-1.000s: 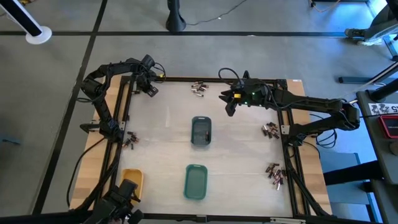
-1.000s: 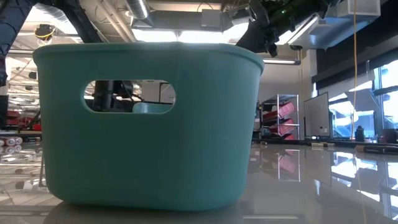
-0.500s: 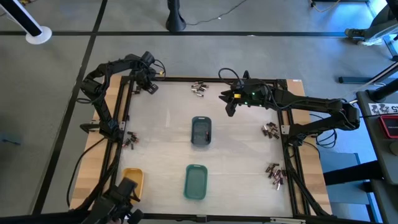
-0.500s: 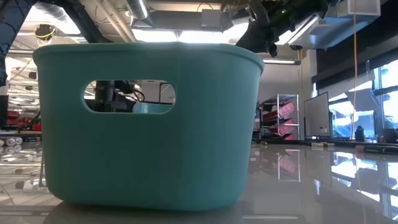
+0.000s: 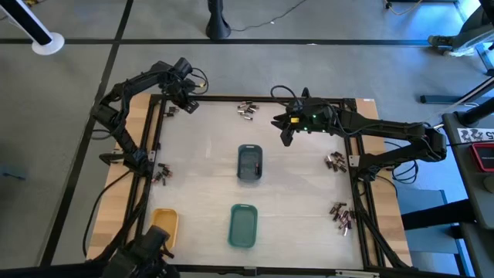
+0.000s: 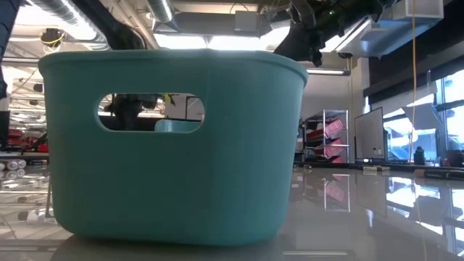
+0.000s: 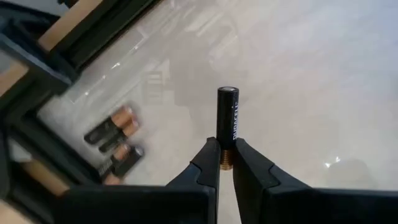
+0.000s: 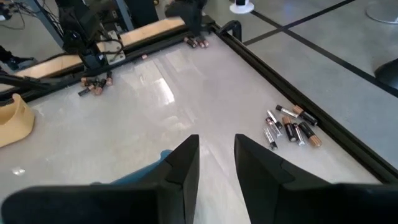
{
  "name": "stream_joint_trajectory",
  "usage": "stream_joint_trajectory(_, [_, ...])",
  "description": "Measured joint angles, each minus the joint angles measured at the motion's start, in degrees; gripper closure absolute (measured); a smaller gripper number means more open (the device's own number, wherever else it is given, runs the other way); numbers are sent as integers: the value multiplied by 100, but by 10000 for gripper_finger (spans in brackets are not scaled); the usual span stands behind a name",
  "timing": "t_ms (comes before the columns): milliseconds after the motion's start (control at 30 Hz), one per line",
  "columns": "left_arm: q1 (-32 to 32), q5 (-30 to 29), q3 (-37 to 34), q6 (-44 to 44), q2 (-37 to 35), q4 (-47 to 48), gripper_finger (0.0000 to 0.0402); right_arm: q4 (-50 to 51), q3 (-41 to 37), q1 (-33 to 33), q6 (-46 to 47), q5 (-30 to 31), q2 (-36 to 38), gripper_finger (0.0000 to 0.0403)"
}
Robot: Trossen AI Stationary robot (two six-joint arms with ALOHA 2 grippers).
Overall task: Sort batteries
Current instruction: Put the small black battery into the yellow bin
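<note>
My left gripper (image 5: 187, 99) hangs over the table's far left corner, pointing down, shut on one black battery with a copper end (image 7: 227, 121). Below it, a few more batteries (image 7: 115, 140) lie on the table beside the frame. My right gripper (image 5: 285, 136) hovers above the far middle of the table, open, with nothing between its fingers (image 8: 216, 155). Other battery piles lie at the far edge (image 5: 246, 110), the left edge (image 5: 161, 174) and the right edge (image 5: 335, 161), (image 5: 342, 217). My left gripper pinches the battery's copper end (image 7: 226, 158) between its two fingertips, coming from above. The battery sticks out crosswise to the fingers, its black end (image 7: 227, 93) pointing out to the side, and it is lifted clear.
A grey-blue tray (image 5: 249, 163) stands mid-table, a green tray (image 5: 242, 225) nearer the front and a yellow tray (image 5: 164, 226) at the front left. The green tray (image 6: 174, 145) fills most of the low view. A black frame (image 5: 255, 99) borders the table.
My left gripper has risen over the far left corner, drifting slightly toward the far edge, still shut.
</note>
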State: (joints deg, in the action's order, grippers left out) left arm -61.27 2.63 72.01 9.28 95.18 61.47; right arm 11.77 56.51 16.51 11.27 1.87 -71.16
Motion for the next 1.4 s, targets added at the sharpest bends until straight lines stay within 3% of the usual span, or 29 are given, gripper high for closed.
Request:
stream_joint_trajectory(200, [547, -1, -28, -625, -838, 677, 383, 284, 0, 0, -108, 0, 0, 299])
stream_joint_trajectory(467, [1834, 0, -28, -2138, -2093, 1615, 381, 391, 0, 0, -437, 0, 0, 299])
stream_joint_trajectory(733, [3518, -4, -34, -4343, -3036, 2900, 385, 294, 0, 0, -749, -215, -336, 299])
stream_joint_trajectory(867, [4593, 216, -37, -5733, -3445, 2722, 381, 183, -2, 0, -799, -735, -616, 299])
stream_joint_trajectory(1067, [6224, 210, -35, -7321, -3492, 2778, 384, 30, -4, 0, -868, -1293, -805, 299])
stream_joint_trajectory(1400, [8459, 129, -35, -7459, -2637, 2374, 381, -546, -4, -9, 60, -1298, -778, 299])
